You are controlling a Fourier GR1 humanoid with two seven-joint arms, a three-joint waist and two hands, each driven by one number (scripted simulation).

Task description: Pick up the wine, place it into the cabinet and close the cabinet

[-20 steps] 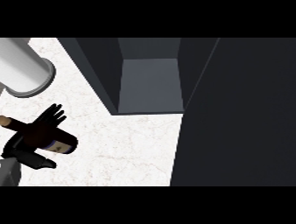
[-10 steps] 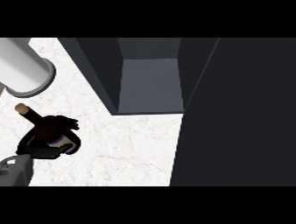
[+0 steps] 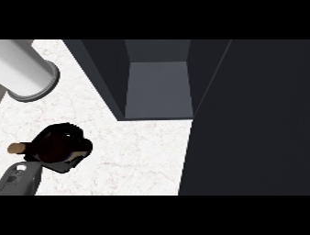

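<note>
Left robot hand [image 3: 58,149]: curled round wine [image 3: 15,148], at worktop [image 3: 137,151] left side
Done: grasp, apparently
Pending: wine into open cabinet [image 3: 157,87], close it

The left robot hand [image 3: 58,148] curls over the wine [image 3: 15,148], hiding only part of it, its tan tip at nine o'clock. The cabinet [image 3: 159,87] is cut off at twelve o'clock.

Kitchen. White marbled table [image 3: 137,151] serves as worktop. Dark grey cabinet [image 3: 159,87] stands on it, one tall compartment open, paler floor inside. Large dark panel [image 3: 259,119] at right, door or cabinet side, cannot tell. Pale grey cylinder [image 3: 19,69] at upper left, kind unclear.
</note>
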